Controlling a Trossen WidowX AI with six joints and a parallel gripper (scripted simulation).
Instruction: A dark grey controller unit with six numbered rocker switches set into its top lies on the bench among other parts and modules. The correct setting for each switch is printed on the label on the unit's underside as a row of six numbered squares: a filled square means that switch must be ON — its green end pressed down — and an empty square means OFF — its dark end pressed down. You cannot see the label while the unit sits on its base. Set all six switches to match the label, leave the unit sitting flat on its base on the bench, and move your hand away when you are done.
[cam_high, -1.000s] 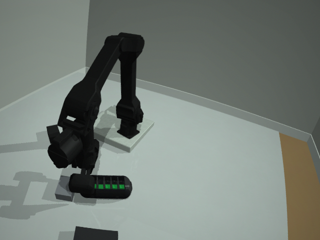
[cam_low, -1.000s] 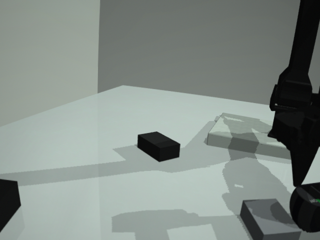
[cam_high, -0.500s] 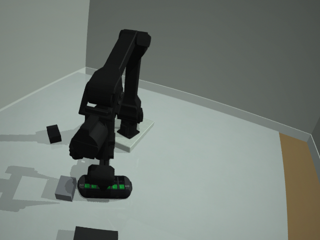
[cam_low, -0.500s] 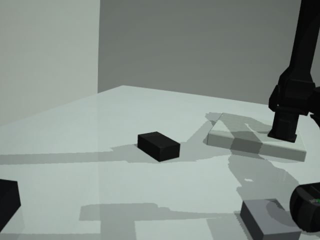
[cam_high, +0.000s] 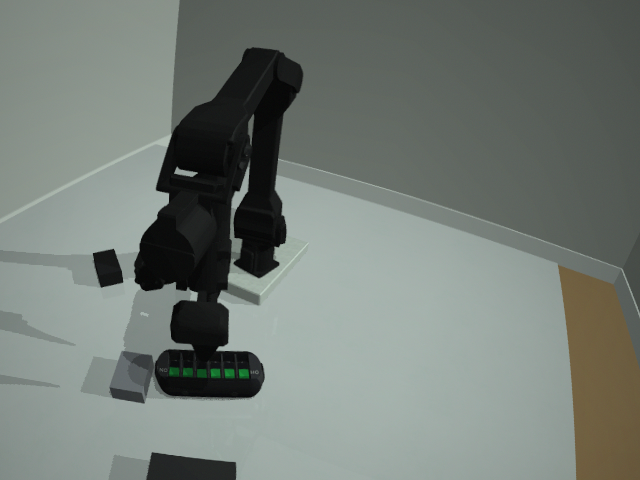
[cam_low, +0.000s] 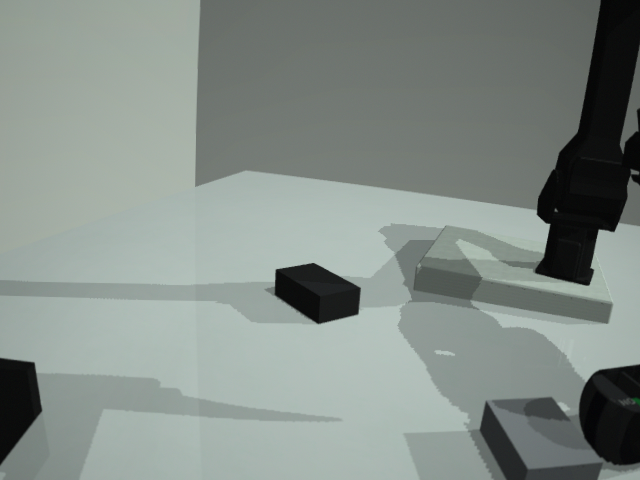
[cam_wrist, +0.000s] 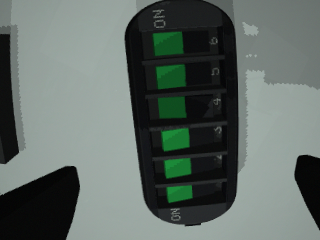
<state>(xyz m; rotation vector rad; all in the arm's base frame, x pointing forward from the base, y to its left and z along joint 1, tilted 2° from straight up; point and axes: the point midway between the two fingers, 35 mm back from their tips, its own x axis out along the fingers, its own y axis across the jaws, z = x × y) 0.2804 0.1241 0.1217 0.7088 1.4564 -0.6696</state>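
Robot test bench | arm (cam_high: 227, 155) on plinth (cam_low: 511, 289) (bare grey walls), scattered modules
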